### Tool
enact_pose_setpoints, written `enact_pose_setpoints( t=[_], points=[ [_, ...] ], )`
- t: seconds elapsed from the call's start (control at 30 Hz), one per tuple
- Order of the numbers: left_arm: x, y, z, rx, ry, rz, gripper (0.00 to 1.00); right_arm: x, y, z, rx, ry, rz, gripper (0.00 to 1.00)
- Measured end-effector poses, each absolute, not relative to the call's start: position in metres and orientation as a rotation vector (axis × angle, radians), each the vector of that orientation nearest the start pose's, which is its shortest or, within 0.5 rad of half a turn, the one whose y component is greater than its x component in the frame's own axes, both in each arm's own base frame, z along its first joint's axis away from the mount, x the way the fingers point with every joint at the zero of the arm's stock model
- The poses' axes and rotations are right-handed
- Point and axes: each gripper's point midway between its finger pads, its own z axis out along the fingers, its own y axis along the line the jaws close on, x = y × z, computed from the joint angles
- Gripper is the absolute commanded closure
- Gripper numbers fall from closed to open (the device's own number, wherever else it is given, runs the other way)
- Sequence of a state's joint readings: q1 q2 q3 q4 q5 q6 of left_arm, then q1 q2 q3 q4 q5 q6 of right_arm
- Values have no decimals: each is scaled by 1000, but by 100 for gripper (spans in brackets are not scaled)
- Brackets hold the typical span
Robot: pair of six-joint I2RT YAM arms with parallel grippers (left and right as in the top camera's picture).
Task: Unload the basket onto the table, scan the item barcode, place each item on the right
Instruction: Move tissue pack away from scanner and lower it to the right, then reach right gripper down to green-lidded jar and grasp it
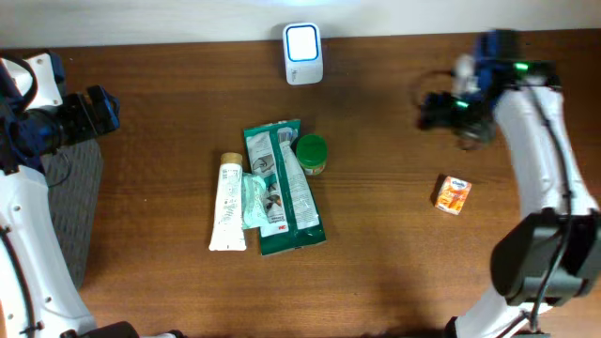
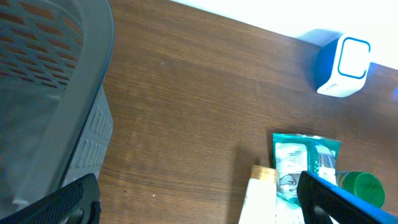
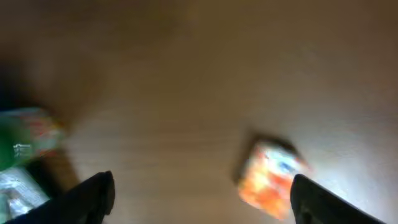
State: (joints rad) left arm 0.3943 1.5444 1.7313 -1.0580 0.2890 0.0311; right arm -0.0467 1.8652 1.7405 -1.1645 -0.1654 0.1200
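A small orange box (image 1: 452,194) lies on the brown table to the right, nothing gripping it. My right gripper (image 1: 434,112) hovers above and behind it, open. In the blurred right wrist view the orange box (image 3: 270,180) rests on the wood below the gap of the right gripper (image 3: 208,199), nearer the right finger, with both fingers wide apart. The white and blue barcode scanner (image 1: 302,53) stands at the table's back edge, its lit window up; the scanner (image 2: 345,64) also shows in the left wrist view. My left gripper (image 1: 99,109) is open at the far left, holding nothing.
A white tube (image 1: 227,204), a green pouch (image 1: 283,187) and a green-lidded jar (image 1: 311,153) lie together mid-table. A grey mesh basket (image 1: 80,192) sits at the left edge, under my left arm. The left gripper (image 2: 199,202) looks over the basket rim (image 2: 81,99) toward the pouch (image 2: 303,163).
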Motion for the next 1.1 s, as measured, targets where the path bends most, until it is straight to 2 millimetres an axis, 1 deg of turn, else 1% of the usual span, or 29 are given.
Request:
enact_pose_setpoints(
  t=[0.07, 0.1, 0.13, 0.17, 0.2, 0.23, 0.27, 0.33, 0.37, 0.4, 0.47, 0.53, 0.6, 0.63, 0.67, 0.7, 0.73, 0.83, 0.87, 0.9, 0.93, 0.97, 1.03, 1.07, 1.1],
  points=[
    [385, 107, 299, -308, 2380, -156, 1, 423, 92, 169, -91, 2795, 343, 8],
    [385, 107, 299, -308, 2381, -156, 1, 429, 127, 174, -207, 2736, 375, 1],
    [385, 107, 299, -308, 2381, -157, 1, 431, 165, 176, -324, 2679, 398, 1],
    [385, 107, 299, -308, 2381, -156, 1, 433, 182, 177, -395, 2638, 398, 2],
    [385, 107, 299, -308, 2380, -156, 1, 432, 202, 176, -486, 2606, 400, 2],
    [385, 107, 299, -308, 2380, -156, 1, 430, 216, 176, -567, 2573, 396, 2],
    [385, 107, 299, -308, 2380, -156, 1, 427, 226, 177, -630, 2547, 386, 1],
    [385, 107, 299, -308, 2380, -156, 1, 427, 227, 173, -660, 2545, 363, 0],
    [385, 107, 299, -308, 2380, -156, 1, 429, 227, 163, -676, 2563, 349, 0],
    [385, 107, 299, -308, 2380, -156, 1, 430, 228, 141, -715, 2600, 326, 0],
    [385, 107, 299, -308, 2380, -156, 1, 428, 235, 114, -797, 2632, 304, 0],
    [385, 107, 299, -308, 2380, -156, 1, 426, 245, 99, -869, 2628, 263, 0],
    [385, 107, 299, -308, 2380, -156, 1, 427, 246, 85, -886, 2643, 244, 1],
    [385, 107, 299, -308, 2380, -156, 1, 427, 246, 79, -889, 2656, 240, 7],
    [385, 107, 299, -308, 2380, -156, 1, 426, 246, 73, -893, 2668, 239, 15],
    [385, 107, 299, -308, 2380, -156, 1, 426, 245, 70, -898, 2674, 236, 24],
    [385, 107, 299, -308, 2381, -156, 1, 426, 245, 68, -901, 2675, 232, 30],
    [385, 107, 299, -308, 2380, -156, 1, 426, 244, 67, -909, 2676, 224, 30],
    [385, 107, 299, -308, 2380, -156, 1, 426, 244, 67, -911, 2676, 223, 32],
    [385, 107, 299, -308, 2380, -156, 1, 426, 244, 67, -913, 2676, 223, 38],
    [385, 107, 299, -308, 2380, -156, 1, 424, 243, 66, -917, 2682, 221, 41],
    [385, 107, 299, -308, 2380, -156, 1, 423, 242, 66, -911, 2690, 221, 41],
    [385, 107, 299, -308, 2381, -156, 1, 423, 238, 65, -814, 2735, 211, 40],
    [385, 107, 299, -308, 2380, -156, 1, 422, 231, 66, -722, 2778, 188, 40],
    [385, 107, 299, -308, 2380, -156, 1, 421, 219, 66, -601, 2827, 154, 40]
  ],
)
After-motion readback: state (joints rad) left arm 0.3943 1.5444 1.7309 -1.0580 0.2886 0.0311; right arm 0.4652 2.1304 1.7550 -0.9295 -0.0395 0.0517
